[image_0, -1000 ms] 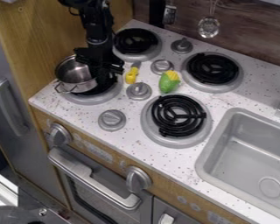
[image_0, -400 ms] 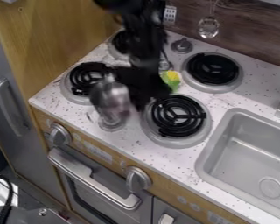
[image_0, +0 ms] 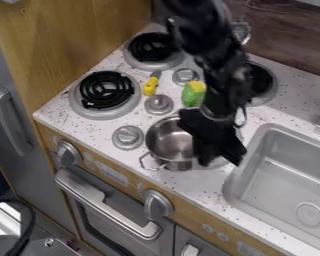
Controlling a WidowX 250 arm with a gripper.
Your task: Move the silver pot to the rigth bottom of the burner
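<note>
My black gripper [image_0: 208, 145] hangs over the front right burner, shut on the right side of the silver pot [image_0: 168, 140]. The pot is upright, its open top facing the camera, with a wire handle at its lower left. It covers the left part of that burner [image_0: 218, 162], whose grey edge shows at the lower right. Whether the pot's base touches the burner, I cannot tell. The fingertips are hard to make out against the dark gripper body.
The front left burner [image_0: 105, 93] and back left burner [image_0: 152, 49] hold nothing. A yellow-handled utensil [image_0: 150, 87] and a green and yellow toy vegetable [image_0: 192, 94] lie between the burners, near knobs. The sink [image_0: 256, 145] is at the right.
My gripper has carried the pot from the front left burner rightward, past the front knob, to the front right burner. The front left burner is now uncovered.
</note>
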